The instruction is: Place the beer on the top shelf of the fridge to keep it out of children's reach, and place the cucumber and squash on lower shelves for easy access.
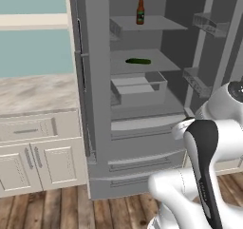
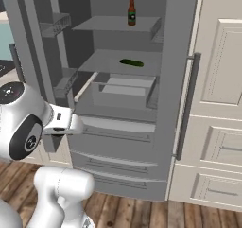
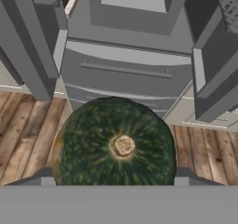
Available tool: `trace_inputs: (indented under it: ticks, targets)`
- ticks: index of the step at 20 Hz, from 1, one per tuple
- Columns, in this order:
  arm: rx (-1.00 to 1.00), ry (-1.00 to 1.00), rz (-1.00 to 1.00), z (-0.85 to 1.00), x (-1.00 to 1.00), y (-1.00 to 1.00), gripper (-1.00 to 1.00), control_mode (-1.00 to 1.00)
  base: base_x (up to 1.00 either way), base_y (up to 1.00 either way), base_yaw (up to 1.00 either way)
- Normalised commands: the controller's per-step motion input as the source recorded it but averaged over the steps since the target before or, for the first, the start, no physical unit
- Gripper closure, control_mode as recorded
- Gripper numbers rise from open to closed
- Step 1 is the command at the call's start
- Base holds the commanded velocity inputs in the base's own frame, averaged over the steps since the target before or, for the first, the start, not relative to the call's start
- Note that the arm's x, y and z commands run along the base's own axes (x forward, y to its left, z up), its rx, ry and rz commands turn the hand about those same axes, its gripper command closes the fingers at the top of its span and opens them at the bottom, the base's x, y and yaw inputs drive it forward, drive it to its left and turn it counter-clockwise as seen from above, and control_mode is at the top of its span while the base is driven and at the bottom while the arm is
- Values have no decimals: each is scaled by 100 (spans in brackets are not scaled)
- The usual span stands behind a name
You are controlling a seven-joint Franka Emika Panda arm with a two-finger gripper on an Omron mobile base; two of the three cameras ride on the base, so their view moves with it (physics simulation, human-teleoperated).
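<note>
Fridge (image 1: 95,128) open. Beer (image 1: 140,10) upright on top shelf (image 1: 156,23); cucumber (image 1: 138,61) lies on the shelf below. Near the lower drawers, the gripper (image 3: 114,183) grasps the squash (image 3: 114,146), above the wooden floor (image 3: 28,125).

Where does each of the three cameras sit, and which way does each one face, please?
Left base view: behind the arm's left, facing the open fridge; white arm at lower right.
Right base view: behind the arm's right, facing the same fridge; white arm at lower left.
Hand view: on the hand, looking along the gripper at the fridge's lower drawers and wood floor; the squash sits between the fingers.
Shared: both base views show the beer on the top shelf and the cucumber one shelf below.
</note>
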Motion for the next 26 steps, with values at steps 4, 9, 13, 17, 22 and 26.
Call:
trace_inputs:
  ticks: [4, 9, 13, 17, 22, 26]
  targets:
    - [0, 0, 0, 0, 0, 0, 100, 100, 19, -25, 0]
    - [0, 0, 0, 0, 0, 0, 100, 100, 26, -23, 0]
    - [0, 0, 0, 0, 0, 0, 100, 100, 36, -22, 0]
    - [0, 0, 0, 0, 0, 0, 100, 100, 50, -23, 0]
    - [0, 0, 0, 0, 0, 0, 100, 100, 50, -22, 0]
    - [0, 0, 0, 0, 0, 0, 100, 100, 52, -22, 0]
